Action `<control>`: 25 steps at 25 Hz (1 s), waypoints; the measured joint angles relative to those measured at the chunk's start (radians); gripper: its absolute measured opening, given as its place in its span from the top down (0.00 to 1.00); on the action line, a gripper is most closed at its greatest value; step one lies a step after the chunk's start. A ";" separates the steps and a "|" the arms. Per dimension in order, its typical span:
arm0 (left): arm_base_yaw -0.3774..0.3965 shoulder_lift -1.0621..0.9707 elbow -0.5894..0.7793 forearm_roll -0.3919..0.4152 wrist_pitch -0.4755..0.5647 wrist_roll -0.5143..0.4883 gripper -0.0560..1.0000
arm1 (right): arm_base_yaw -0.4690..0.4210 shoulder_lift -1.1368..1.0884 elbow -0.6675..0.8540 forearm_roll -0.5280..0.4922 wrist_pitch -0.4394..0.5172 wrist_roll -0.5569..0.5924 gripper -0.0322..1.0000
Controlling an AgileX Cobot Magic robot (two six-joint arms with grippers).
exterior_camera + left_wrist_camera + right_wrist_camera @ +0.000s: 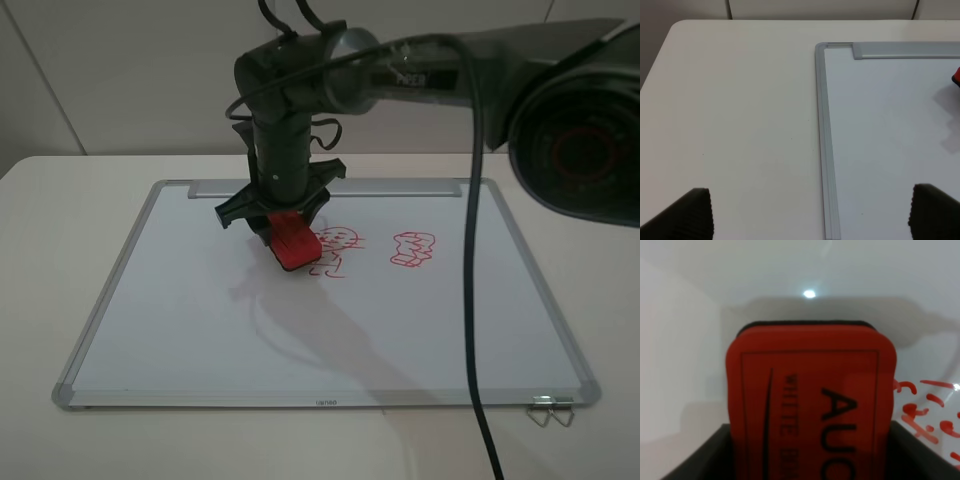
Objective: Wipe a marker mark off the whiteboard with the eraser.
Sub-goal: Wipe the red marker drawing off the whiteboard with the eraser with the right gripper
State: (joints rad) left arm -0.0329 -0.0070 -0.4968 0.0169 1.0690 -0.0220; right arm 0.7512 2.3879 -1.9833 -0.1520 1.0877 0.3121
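The whiteboard [200, 320] lies flat on the table, silver strip at its far edge. My right gripper [290, 240] reaches across the middle and is shut on the red eraser [296, 246], which touches the board just left of the marker mark [340, 245], a small red figure. Up close in the right wrist view, the eraser [810, 405] fills the frame between the black fingers [700, 460], with red strokes of the mark [927, 412] beside it. My left gripper [810, 215] is open above the table near the board's left frame [824, 150].
A red cloud-like doodle [412, 248] sits right of the figure. A metal binder clip [550, 410] lies at the board's near right corner. A black cable [475, 300] hangs across the right side. The white table [730, 110] surrounds the board.
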 joint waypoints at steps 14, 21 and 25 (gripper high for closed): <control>0.000 0.000 0.000 0.000 0.000 0.000 0.21 | -0.004 0.082 -0.021 0.014 -0.015 0.066 0.49; 0.000 0.000 0.000 0.000 0.000 0.000 0.21 | -0.016 0.093 -0.028 0.023 -0.005 0.065 0.49; 0.000 0.000 0.000 0.000 0.000 0.000 0.21 | -0.047 0.094 -0.030 0.023 0.012 0.065 0.49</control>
State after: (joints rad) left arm -0.0329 -0.0070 -0.4968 0.0169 1.0690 -0.0220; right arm 0.7047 2.4815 -2.0130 -0.1286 1.0993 0.3773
